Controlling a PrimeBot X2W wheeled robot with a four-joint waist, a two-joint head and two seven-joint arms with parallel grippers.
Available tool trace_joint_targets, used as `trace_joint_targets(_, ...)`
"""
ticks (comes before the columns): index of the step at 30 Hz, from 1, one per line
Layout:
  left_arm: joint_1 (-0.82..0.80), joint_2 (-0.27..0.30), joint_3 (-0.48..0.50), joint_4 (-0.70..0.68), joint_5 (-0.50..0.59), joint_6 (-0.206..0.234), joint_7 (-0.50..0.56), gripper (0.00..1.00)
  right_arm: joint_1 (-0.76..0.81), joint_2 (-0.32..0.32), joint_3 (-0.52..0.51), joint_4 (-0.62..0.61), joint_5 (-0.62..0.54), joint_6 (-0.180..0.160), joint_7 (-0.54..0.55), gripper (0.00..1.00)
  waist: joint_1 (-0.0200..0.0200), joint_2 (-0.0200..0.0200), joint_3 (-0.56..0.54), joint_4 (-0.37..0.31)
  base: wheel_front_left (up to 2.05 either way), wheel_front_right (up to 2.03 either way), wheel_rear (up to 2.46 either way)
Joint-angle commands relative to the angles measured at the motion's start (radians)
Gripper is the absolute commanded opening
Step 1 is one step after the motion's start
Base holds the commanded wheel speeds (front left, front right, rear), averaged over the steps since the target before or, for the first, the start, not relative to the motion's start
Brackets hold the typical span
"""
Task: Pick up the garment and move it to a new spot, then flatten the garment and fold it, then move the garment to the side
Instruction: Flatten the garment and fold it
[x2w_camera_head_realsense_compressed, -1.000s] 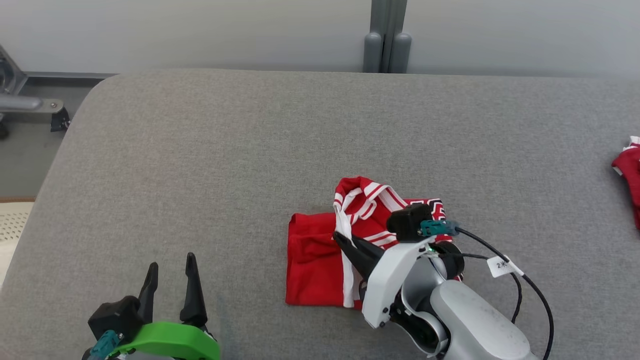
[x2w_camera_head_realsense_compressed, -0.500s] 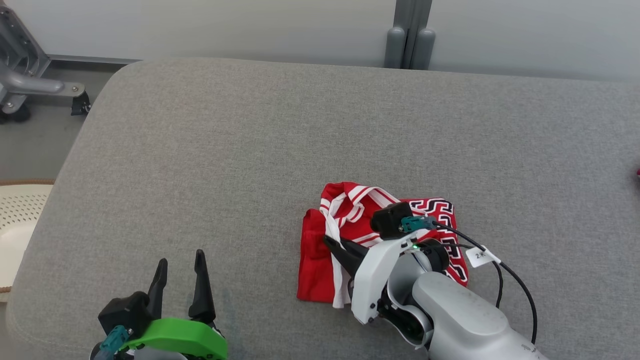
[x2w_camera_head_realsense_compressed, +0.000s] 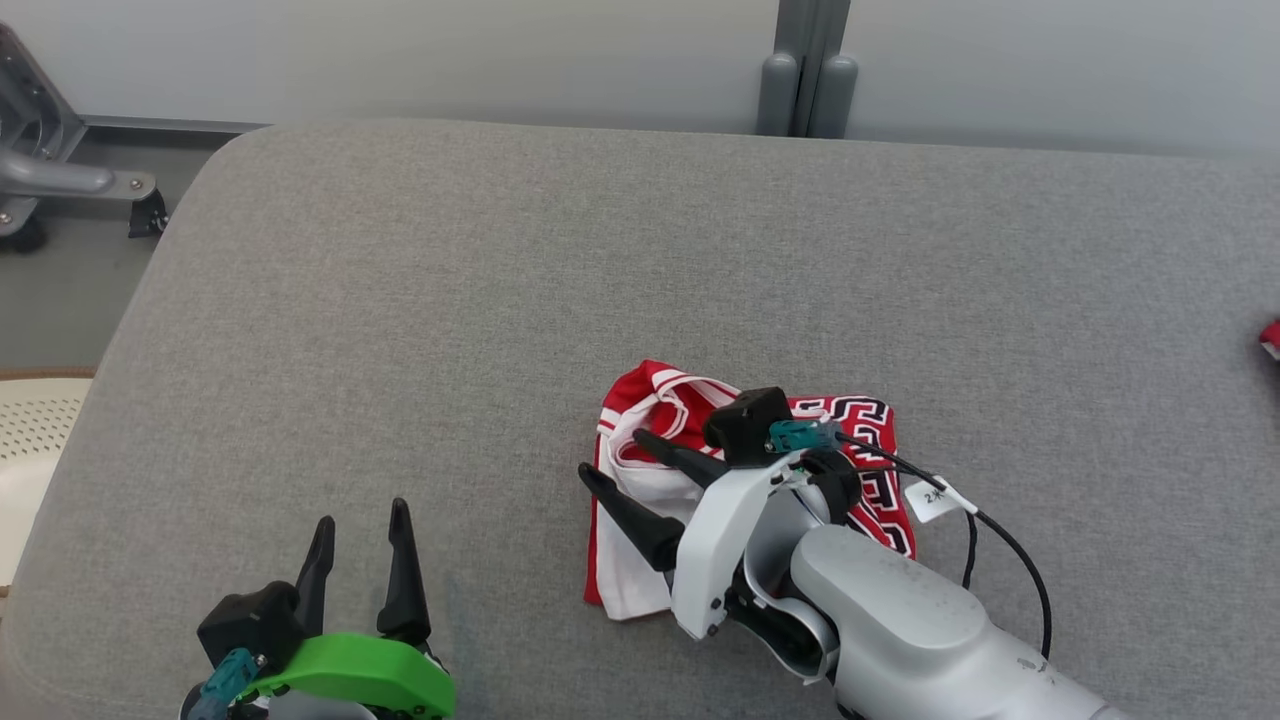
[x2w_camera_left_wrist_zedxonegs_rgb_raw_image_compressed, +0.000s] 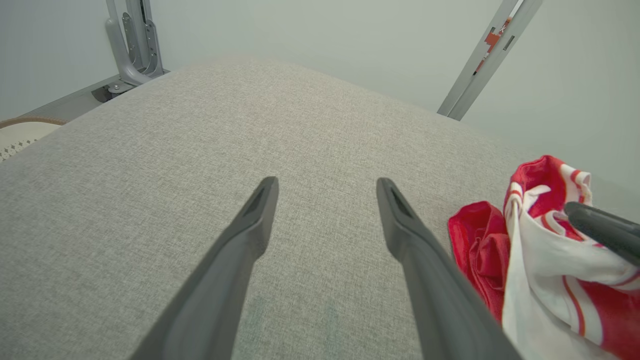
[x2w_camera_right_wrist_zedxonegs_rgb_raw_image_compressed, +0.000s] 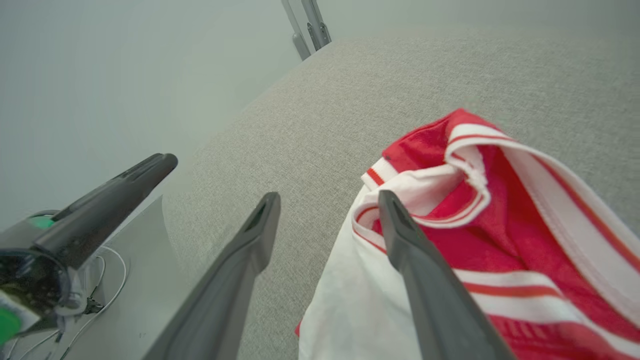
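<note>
The garment (x2w_camera_head_realsense_compressed: 640, 400) is a red jersey with white stripes and a black pattern, lying bunched on the grey padded table (x2w_camera_head_realsense_compressed: 400, 300) right of centre. My right gripper (x2w_camera_head_realsense_compressed: 612, 455) is open at the garment's left edge, one finger over the cloth and the other over bare table, holding nothing. The right wrist view shows that gripper (x2w_camera_right_wrist_zedxonegs_rgb_raw_image_compressed: 328, 196) with the garment (x2w_camera_right_wrist_zedxonegs_rgb_raw_image_compressed: 500, 225) beside and under its right finger. My left gripper (x2w_camera_head_realsense_compressed: 362, 515) is open and empty near the front edge, apart from the cloth. In the left wrist view this gripper (x2w_camera_left_wrist_zedxonegs_rgb_raw_image_compressed: 326, 182) has the garment (x2w_camera_left_wrist_zedxonegs_rgb_raw_image_compressed: 540, 250) to its right.
Another red cloth (x2w_camera_head_realsense_compressed: 1270, 335) pokes in at the right edge of the table. A grey post (x2w_camera_head_realsense_compressed: 805, 70) stands behind the table. A metal frame with a caster (x2w_camera_head_realsense_compressed: 60, 185) and a cream perforated thing (x2w_camera_head_realsense_compressed: 30, 430) are beyond the table's left edge.
My right gripper has opened and let go of the garment's edge, which now lies folded over with white showing. The head camera shifted slightly. The left gripper stays as it was.
</note>
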Motion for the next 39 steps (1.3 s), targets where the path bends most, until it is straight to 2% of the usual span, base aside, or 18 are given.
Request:
trace_joint_targets(1,-0.011,0.004,0.005,0.002,0.004,-0.003,-0.008,1.0,-0.012,-0.001,0.004,-0.008,-0.013,0.0,-0.011,1.0,0.0,0.0,-0.003,-0.009,0.0,0.0,0.0)
trace_joint_targets(6,0.001,0.009,0.009,-0.005,0.003,0.005,-0.008,1.0,0.005,-0.002,-0.014,-0.046,-0.046,0.0,-0.037,1.0,0.0,0.0,-0.006,-0.032,0.0,0.0,0.0)
trace_joint_targets(11,0.012,0.014,0.011,-0.016,0.004,0.011,-0.007,1.0,0.031,-0.002,-0.104,-0.085,-0.114,0.0,-0.078,1.0,0.0,0.0,-0.011,-0.061,0.0,0.0,0.0)
trace_joint_targets(21,0.021,0.023,-0.004,-0.033,0.012,0.016,0.006,1.0,0.148,-0.002,-0.468,-0.103,-0.365,0.0,-0.124,1.0,0.0,0.0,-0.025,-0.092,0.0,0.0,0.0)
trace_joint_targets(22,0.022,0.024,-0.006,-0.034,0.012,0.017,0.006,1.0,0.169,-0.002,-0.505,-0.109,-0.389,0.0,-0.12,0.96,0.0,0.0,-0.026,-0.093,0.0,0.0,0.0)
trace_joint_targets(23,0.023,0.024,-0.008,-0.035,0.012,0.016,0.008,1.0,0.186,-0.002,-0.533,-0.115,-0.411,0.0,-0.113,0.51,0.0,0.0,-0.026,-0.093,0.0,0.0,0.0)
trace_joint_targets(24,0.023,0.025,-0.009,-0.036,0.012,0.016,0.008,1.0,0.209,-0.001,-0.562,-0.121,-0.429,0.0,-0.106,0.29,0.0,0.0,-0.027,-0.092,0.0,0.0,0.0)
trace_joint_targets(25,0.023,0.026,-0.01,-0.036,0.011,0.015,0.008,1.0,0.228,-0.001,-0.581,-0.127,-0.444,0.0,-0.099,0.17,0.0,0.0,-0.027,-0.092,0.0,0.0,0.0)
trace_joint_targets(26,0.023,0.027,-0.011,-0.036,0.011,0.014,0.008,1.0,0.251,-0.001,-0.601,-0.135,-0.461,0.0,-0.088,0.0,0.0,0.0,-0.027,-0.091,0.0,0.0,0.0)
trace_joint_targets(33,0.02,0.034,-0.013,-0.042,0.009,0.021,0.013,1.0,0.344,-0.002,-0.629,-0.161,-0.482,0.0,-0.028,0.0,0.0,0.0,-0.025,-0.083,0.0,0.0,0.0)
trace_joint_targets(39,0.015,0.043,-0.009,-0.051,0.008,0.025,0.015,1.0,0.316,-0.002,-0.639,-0.098,-0.48,0.0,-0.027,0.0,0.0,0.0,-0.026,-0.057,0.0,0.0,0.0)
